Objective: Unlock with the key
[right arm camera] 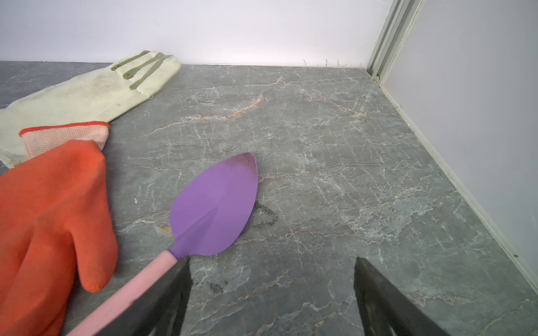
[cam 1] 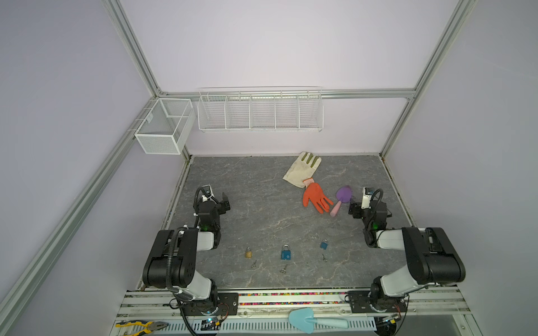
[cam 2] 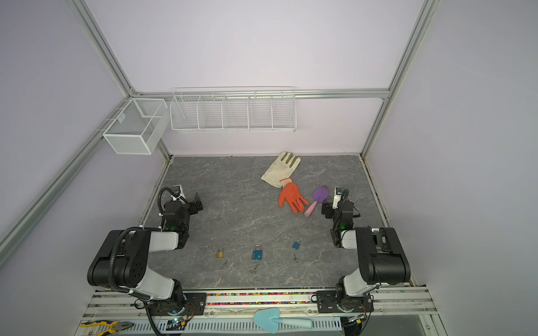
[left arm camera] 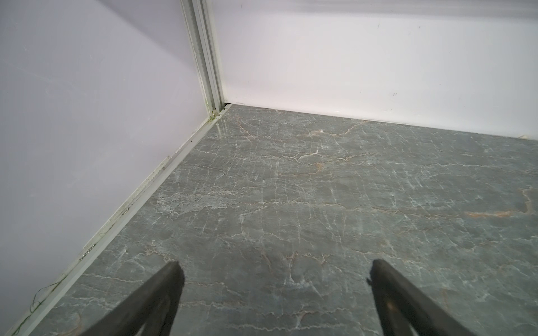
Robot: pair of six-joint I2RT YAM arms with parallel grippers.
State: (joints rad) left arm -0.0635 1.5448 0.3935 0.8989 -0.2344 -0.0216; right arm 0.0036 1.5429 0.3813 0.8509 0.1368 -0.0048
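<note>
Grey veined tabletop (cam 1: 262,209), in both top views. Three locks sit in a row at lower middle: brass padlock (cam 1: 248,253), large blue padlock (cam 1: 286,253), small blue padlock (cam 1: 324,244). A key lies just below each: left key (cam 1: 254,264), middle key (cam 1: 283,269), right key (cam 1: 324,257). All lie between the left arm (cam 1: 180,256) and the right arm (cam 1: 428,256), touching neither. — JK

Any writing on the locks? — MS

Too small to read. The white mesh basket (cam 1: 163,128), upper left, carries a small tag, also illegible. Beside it hangs a white wire rack (cam 1: 260,113) with five compartments; the wall shows through its wires. — JK

Other items? — MS

Upper right of the table: cream glove (cam 1: 302,168), orange glove (cam 1: 316,199) with its cuff over the cream one, purple trowel (cam 1: 343,195) just beside the orange fingers. Lower edge: light blue trowel (cam 1: 308,320), yellow-handled pliers (cam 1: 142,325). — JK

Left wrist view? — MS

Left gripper (left arm camera: 273,270) spread wide, grasping nothing; tabletop and a wall corner ahead. — JK

Right wrist view? — MS

Right gripper (right arm camera: 272,267) also spread, nothing between the fingers. At lower left one finger overlaps the trowel's pink handle; I cannot tell whether they touch. Purple blade at centre, orange glove at left, cream glove with green stripes at upper left. — JK
</note>
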